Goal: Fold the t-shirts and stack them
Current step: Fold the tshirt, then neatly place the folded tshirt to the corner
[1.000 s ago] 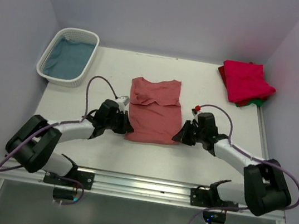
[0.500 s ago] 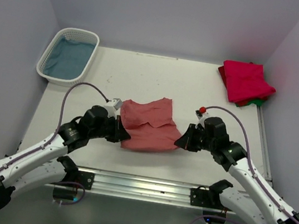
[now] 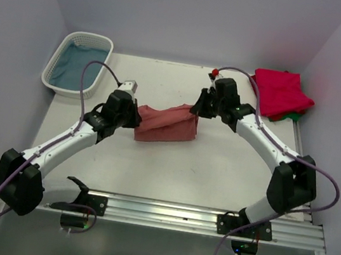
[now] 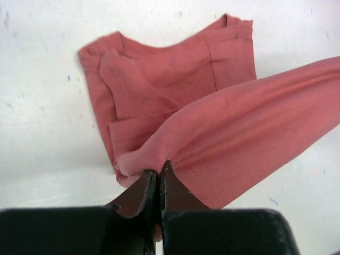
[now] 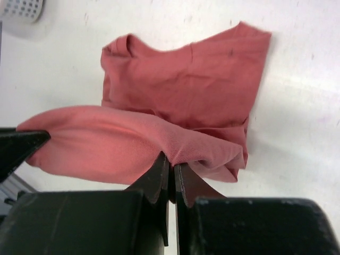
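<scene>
1. My left gripper (image 4: 158,172) is pinched fully closed on one corner of the dusty salmon-red t-shirt (image 3: 167,126). The right gripper (image 5: 171,162) is clamped just as tight on the opposite corner.
2. That shirt sits to the right of the white lattice basket (image 3: 88,36) and nearer the arm bases. Its gripped edge is raised in an arch, while the collar half lies flat on the table (image 3: 215,173).
3. I judge this to be mid-fold: the raised edge has yet to be laid over the flat half.
4. Well to the right of the basket, at the opposite far corner, the crimson-pink t-shirt (image 3: 281,93) lies folded on a dark red one and the green t-shirt (image 3: 294,115), so three look done.
5. Left to do: finish this fold, then carry the shirt to that stack.
6. The basket holds a blue-green cloth (image 3: 80,66); I can't tell whether it's another shirt.
</scene>
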Robot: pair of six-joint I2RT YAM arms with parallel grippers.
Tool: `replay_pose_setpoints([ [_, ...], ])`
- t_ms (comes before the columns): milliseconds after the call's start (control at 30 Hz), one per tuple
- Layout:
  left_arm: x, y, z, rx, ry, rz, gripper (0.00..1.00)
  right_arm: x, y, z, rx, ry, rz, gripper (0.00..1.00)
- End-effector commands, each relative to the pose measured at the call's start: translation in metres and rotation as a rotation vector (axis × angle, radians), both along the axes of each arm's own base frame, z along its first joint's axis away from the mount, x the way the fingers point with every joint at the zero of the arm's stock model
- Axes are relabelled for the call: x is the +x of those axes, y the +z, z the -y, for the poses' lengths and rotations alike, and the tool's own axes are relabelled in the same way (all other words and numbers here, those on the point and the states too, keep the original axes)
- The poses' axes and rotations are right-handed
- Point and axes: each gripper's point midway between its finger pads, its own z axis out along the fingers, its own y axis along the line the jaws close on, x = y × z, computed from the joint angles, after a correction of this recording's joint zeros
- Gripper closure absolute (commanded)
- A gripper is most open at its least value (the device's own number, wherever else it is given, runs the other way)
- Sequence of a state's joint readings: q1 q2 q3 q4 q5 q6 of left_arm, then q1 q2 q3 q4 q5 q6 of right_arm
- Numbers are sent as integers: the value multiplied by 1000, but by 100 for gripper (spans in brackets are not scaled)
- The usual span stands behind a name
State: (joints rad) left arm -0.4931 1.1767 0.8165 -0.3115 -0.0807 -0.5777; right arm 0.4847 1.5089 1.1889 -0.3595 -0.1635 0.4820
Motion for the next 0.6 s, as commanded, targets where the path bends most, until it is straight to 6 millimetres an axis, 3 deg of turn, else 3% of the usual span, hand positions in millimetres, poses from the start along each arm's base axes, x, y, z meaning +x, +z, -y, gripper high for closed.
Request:
replay_pose_setpoints([
  [0,50,27,-15,56,73,147,100,68,32,-1,11,-33,145,100],
  [67,67,28,-19,31,97,149,100,86,24,-3,13,-36,123,100],
  [100,76,15,-22,37,109,116,100,98,35,-9,30,-32,143,100],
  [133,87,15,-27,22,125,120,100,107,10,-12,12,-31,94,100],
  [200,109,1,-27,12,138,105,100,128,13,-18,17,-40,110,100],
  [233,125,10,-28,-1,149,129,100,139,-11,-19,1,-47,74,100],
  [267,137,10,-29,0,163,142,95,149,-23,-19,0,-63,55,94],
  [300,148,-12,-29,18,169,99,81,167,-13,-24,19,-75,83,72],
  [333,168,1,-34,5,205,124,60,178,-19,-27,25,-74,78,51],
  [367,177,-18,-39,-1,244,76,31,190,-64,-30,8,-80,14,17],
  [400,187,-16,-43,-18,267,93,15,208,-52,-37,43,-79,47,1],
  [433,196,-14,-52,-22,306,106,0,215,-66,-40,67,-90,15,1],
  [467,207,-4,-53,-54,323,147,0,221,-84,-39,85,-97,-16,1],
  [533,212,10,-54,-69,315,178,0,224,-79,-43,158,-97,17,1],
  [567,210,24,-54,-81,310,205,0,209,-76,-37,164,-102,21,1],
])
